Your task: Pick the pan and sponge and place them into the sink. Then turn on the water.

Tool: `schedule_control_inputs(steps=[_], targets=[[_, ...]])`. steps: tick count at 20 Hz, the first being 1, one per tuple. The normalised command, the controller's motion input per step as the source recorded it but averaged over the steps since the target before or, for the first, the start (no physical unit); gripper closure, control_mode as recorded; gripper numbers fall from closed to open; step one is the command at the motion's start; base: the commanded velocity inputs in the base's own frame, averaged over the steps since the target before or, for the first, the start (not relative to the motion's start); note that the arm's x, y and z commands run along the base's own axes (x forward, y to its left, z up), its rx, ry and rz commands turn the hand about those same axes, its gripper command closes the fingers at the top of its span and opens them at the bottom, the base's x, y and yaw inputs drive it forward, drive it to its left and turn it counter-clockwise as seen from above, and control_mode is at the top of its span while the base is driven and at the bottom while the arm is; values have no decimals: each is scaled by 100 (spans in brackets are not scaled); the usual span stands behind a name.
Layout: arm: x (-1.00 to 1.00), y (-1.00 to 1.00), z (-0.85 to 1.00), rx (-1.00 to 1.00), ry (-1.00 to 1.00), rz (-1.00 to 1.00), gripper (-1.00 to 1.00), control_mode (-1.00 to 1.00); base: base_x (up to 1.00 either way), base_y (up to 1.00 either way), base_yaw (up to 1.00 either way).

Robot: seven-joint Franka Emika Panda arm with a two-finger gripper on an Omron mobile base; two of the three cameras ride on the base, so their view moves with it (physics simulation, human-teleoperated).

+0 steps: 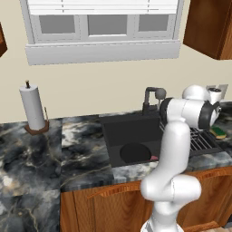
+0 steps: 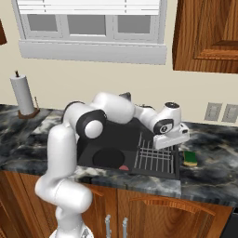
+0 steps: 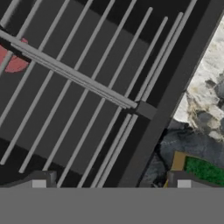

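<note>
left base view: pan (image 1: 133, 153) sits flat in the sink (image 1: 118, 129); sponge (image 1: 219, 132) on the counter's right edge, past the drying rack (image 1: 202, 140).
right base view: gripper (image 2: 173, 138) hangs over the rack.
hand view: fingers (image 3: 40, 180) spread wide, nothing between them, sponge corner beside one.

The robot arm (image 2: 62, 153) is white and smooth, made of fat round tubes joined like a bendy straw. Where the tubes meet there are dark rings, and a big dark round cap (image 2: 93, 128) sits on one joint. Near the sink (image 1: 127, 131), another white joint has a dark band (image 1: 213, 114) around it. The hand (image 2: 171, 135) is a white boxy block with a small round dark cap on its wrist. Its two finger tips (image 3: 39, 180) are small, dark and square, with pale patches.
</note>
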Motion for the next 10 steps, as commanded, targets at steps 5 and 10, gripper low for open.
schedule_control_inputs(steps=[5,10], targets=[[21,-30,-3,1,2,0,-100,-100,0,0,0],[17,-30,-10,2,2,0,-100,-100,0,0,0]])
